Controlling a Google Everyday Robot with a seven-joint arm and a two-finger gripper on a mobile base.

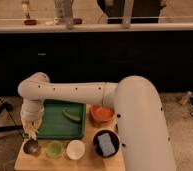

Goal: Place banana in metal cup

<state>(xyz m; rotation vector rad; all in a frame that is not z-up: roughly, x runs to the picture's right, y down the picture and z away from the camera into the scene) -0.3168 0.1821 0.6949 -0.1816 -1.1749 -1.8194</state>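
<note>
Camera view shows the pincer (31,131) clamped on the banana (32,133), holding it end-down just above the metal cup (31,147) at the counter's (85,162) left front corner, apparently lined up for a drop. The banana looks slim, pale yellow and nearly straight.

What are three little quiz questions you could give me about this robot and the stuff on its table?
1. True or false: the slim pale yellow banana is lying on the green tray.
2. Which cup sits beside the small grey metal cup: A white, B light green?
3. Where is the claw?

Key: 1 false, it hangs in the shut claw. 2 B. 3 Just above the metal cup, at the tray's left edge.
</note>
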